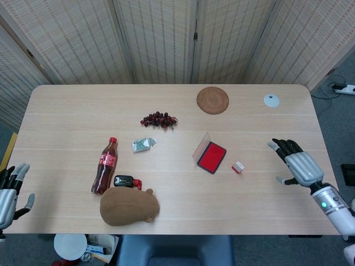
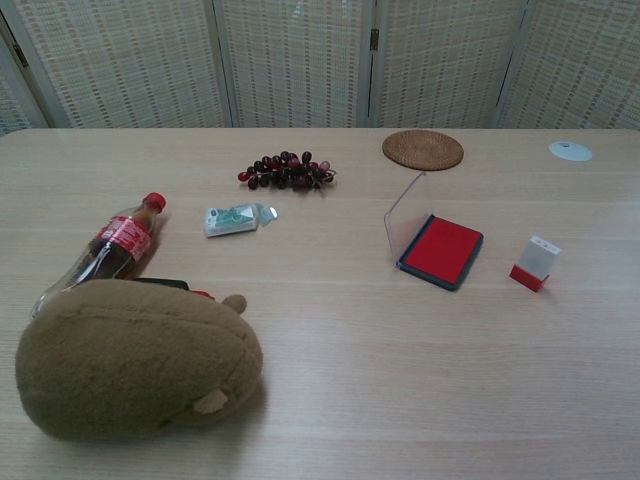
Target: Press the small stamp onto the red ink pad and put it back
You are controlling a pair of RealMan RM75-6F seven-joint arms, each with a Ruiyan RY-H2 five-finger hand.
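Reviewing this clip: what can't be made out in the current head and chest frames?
- Black and red object: mostly hidden behind the brown plush toy in the chest view; too small to identify in the head view.
- Left robot hand: cut off by the head view's left edge.
- Right robot hand: outside the chest view.
- Small crumpled green and white packet: print too small to read.

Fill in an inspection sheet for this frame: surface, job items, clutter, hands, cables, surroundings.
Surface: wooden table, no spills seen.
Job items: small stamp standing untouched beside the ink pad, whose clear lid is open.
Clutter: cola bottle lying down, plush toy, grapes, woven coaster, crumpled wrapper, white disc.
Hands: right hand open, over the table's right edge; left hand open, over the table's left end.
Cables: power strip on the floor.
Surroundings: folding screen behind.
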